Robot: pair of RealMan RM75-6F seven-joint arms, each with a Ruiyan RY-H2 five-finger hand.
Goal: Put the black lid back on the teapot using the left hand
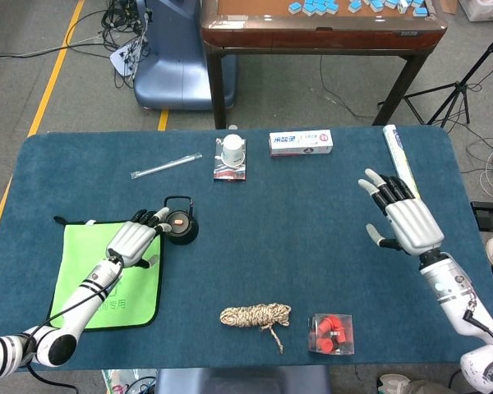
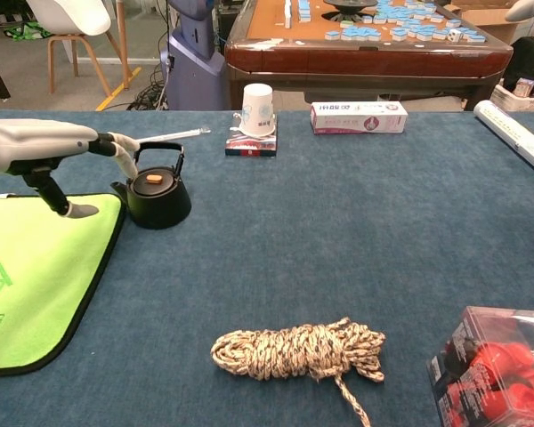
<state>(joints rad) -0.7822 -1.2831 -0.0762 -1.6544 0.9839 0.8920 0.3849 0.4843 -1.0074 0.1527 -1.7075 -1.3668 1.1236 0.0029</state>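
One teapot (image 1: 180,227) is seen on the blue table (image 1: 255,271), just beside the right edge of one green cloth (image 1: 107,275). The black lid (image 2: 156,180) is seen on top of the teapot, with an orange knob in its middle. The teapot's handle is stood upright.

Two hands are seen. The left hand (image 1: 133,240) is held over the top right corner of the green cloth, just left of the teapot. Its fingers (image 2: 117,149) are stretched out a little apart toward the teapot, and nothing is held in them. From the chest view the fingertips are seen just beside the handle; whether it is touched cannot be told. The right hand (image 1: 407,220) is held up well to the right of the teapot, with its fingers spread and nothing held.

Behind the teapot, one white paper cup (image 1: 232,148) is set upside down on one small box (image 1: 230,171). One long white box (image 1: 301,143) with red and blue writing, too small to be read, is seen to the right of the cup. One clear thin stick (image 1: 166,165) is seen behind the teapot, to the left. One bundle of rope (image 1: 255,315) and one clear box of red things (image 1: 331,333) are seen in front of the teapot, to the right.
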